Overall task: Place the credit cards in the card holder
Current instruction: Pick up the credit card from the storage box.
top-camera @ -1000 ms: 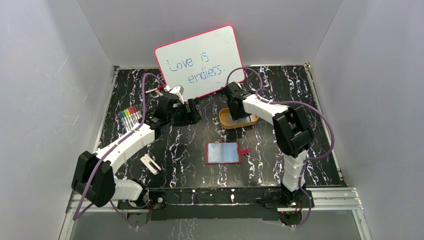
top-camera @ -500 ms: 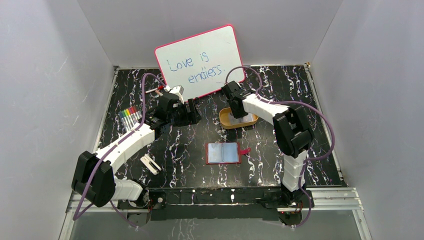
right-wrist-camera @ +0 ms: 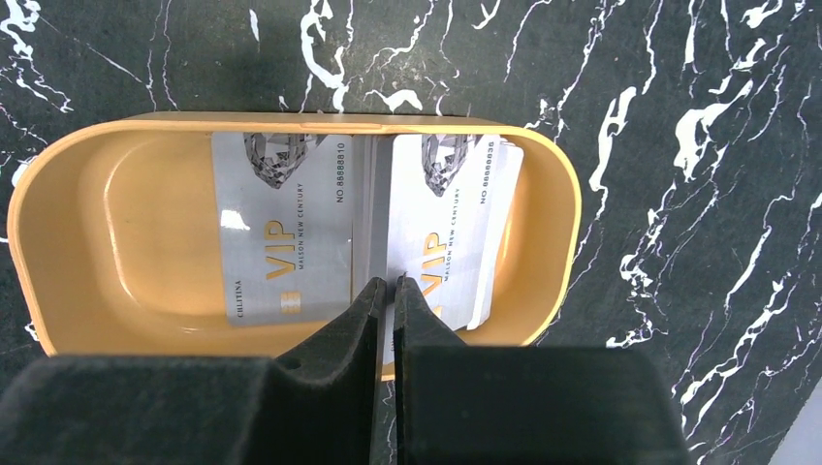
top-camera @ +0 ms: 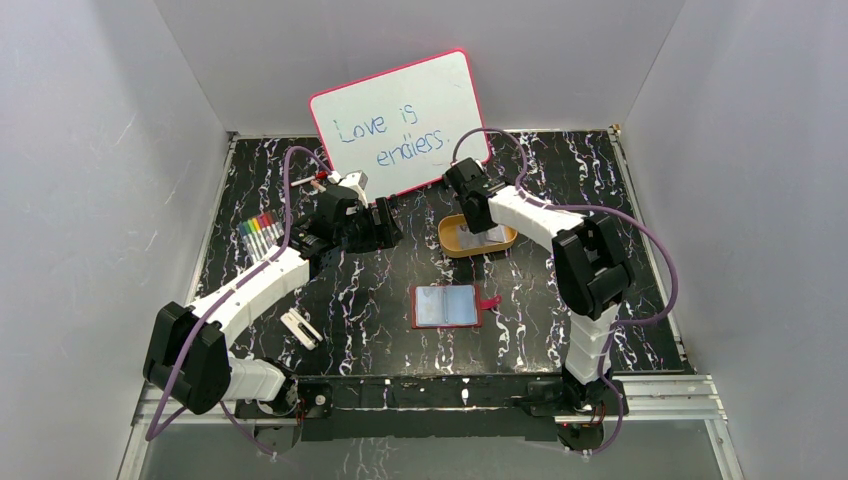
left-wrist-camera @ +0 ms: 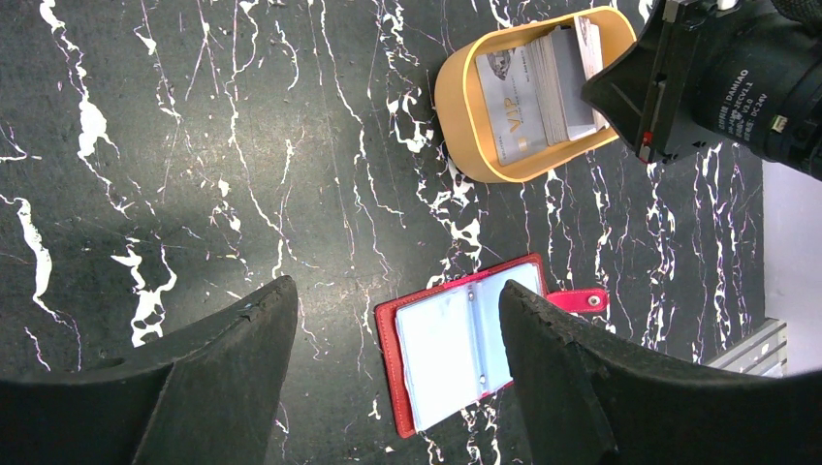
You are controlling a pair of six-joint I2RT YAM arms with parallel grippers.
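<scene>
The credit cards lay in the yellow tray toward the far edge of the table. The right gripper was closed narrowly on what was judged to be one card's edge. So thin a pinch could be lost, or a neighbouring card dragged out. The left gripper was held wide and empty. The card holder, open mid-table, was shown by the top view and the left wrist view, and the pinch only by the right.

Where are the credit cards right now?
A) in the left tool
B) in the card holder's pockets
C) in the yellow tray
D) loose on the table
C: the credit cards sit in the yellow tray; the card holder lies open apart from it, no card showing in it.
</scene>
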